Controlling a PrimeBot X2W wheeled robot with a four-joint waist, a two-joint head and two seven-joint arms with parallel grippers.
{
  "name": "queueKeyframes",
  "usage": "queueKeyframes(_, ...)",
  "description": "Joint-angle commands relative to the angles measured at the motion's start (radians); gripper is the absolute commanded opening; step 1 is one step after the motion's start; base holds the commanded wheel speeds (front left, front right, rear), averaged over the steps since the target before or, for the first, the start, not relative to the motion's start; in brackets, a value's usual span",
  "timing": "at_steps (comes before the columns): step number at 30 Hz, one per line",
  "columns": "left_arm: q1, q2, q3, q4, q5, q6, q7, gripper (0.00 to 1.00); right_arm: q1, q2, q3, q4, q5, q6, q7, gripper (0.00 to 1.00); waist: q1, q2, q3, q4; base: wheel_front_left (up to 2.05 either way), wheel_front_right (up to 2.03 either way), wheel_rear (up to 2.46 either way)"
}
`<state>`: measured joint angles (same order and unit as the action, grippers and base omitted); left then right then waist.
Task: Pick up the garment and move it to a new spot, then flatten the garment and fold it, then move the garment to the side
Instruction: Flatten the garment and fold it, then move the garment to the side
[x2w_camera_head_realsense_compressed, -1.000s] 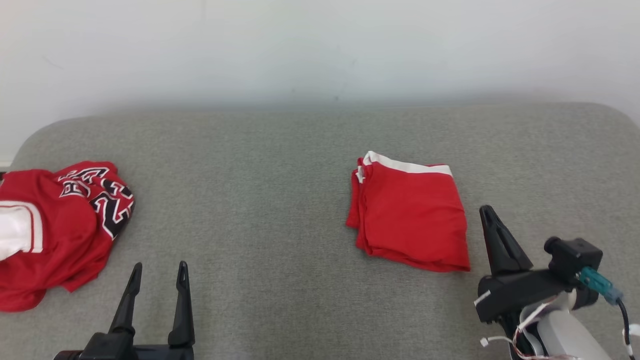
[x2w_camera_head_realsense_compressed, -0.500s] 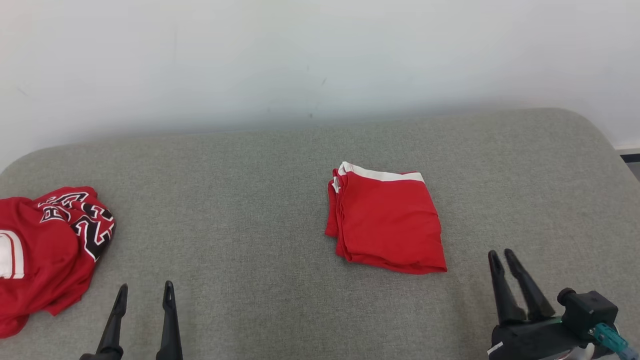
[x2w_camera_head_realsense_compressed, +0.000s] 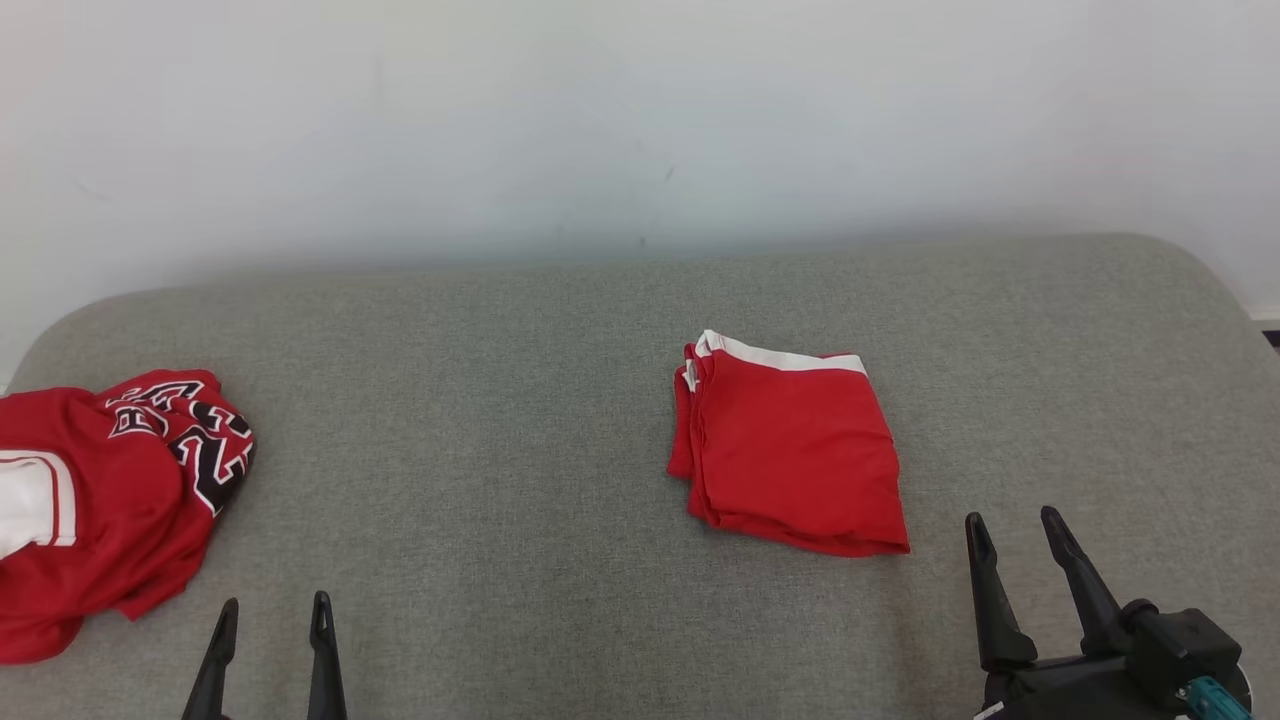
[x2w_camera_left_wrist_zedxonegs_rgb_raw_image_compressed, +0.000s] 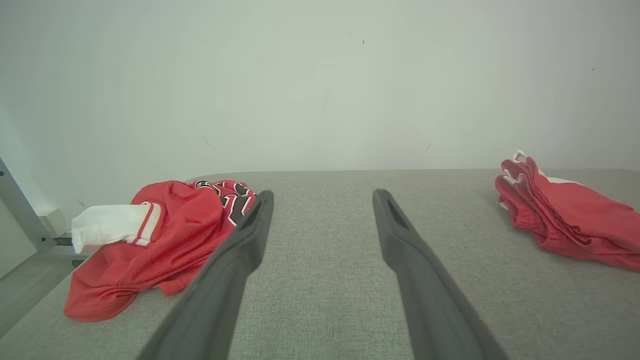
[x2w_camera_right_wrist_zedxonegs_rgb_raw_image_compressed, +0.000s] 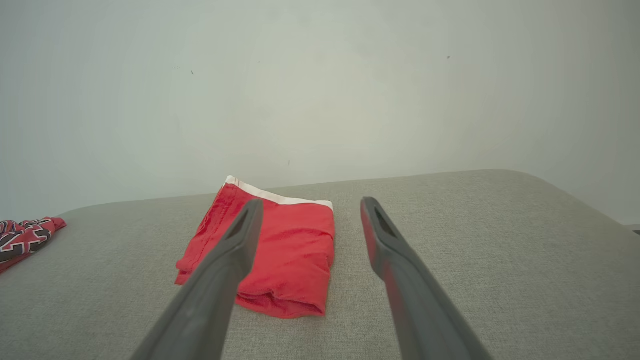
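- Now, your right claw (x2w_camera_head_realsense_compressed: 1012, 518) stands spread wide and holds nothing. It sits near the lower right corner of the folded red garment with the white waistband (x2w_camera_head_realsense_compressed: 790, 455), clear of the cloth.
- Likewise, your left claw (x2w_camera_head_realsense_compressed: 275, 602) is open and empty, low over the grey fabric-covered tabletop (x2w_camera_head_realsense_compressed: 500, 400).
- The folded garment lies flat, right of the tabletop's middle, with its stacked edges to the left and the white band toward the wall. I judge this piece folded and set down, so the task looks nearly or fully done.
- If it is far enough aside for you, leave it alone. A careless nudge could fan out the layers on its left edge.
- If you want it further aside, pinch all the layers at the thick fold nearest you with the right claw. Then slide it low rather than lift it high.
- The crumpled red jersey with black-and-white lettering (x2w_camera_head_realsense_compressed: 110, 490) lies at the tabletop's left edge, just beside the left claw. Keep that claw off it while you finish.
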<state>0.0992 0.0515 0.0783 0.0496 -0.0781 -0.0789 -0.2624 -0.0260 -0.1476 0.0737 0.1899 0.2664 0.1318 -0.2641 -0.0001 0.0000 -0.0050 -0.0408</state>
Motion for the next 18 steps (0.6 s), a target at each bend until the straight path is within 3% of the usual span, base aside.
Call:
queueKeyframes(1, 0.011, 0.001, 0.003, 0.002, 0.010, 0.001, -0.003, 1.00, 0.010, 0.005, -0.002, 0.004, -0.007, -0.003, 0.001, 1.00, 0.0001, 0.0000, -0.001, 0.004, 0.00, 0.00, 0.00)
queueKeyframes(18, 0.021, -0.001, 0.003, -0.004, 0.010, -0.003, -0.003, 1.00, 0.002, 0.018, 0.001, 0.027, -0.011, -0.003, 0.006, 1.00, 0.0001, 0.0000, -0.005, 0.010, 0.00, 0.00, 0.00)
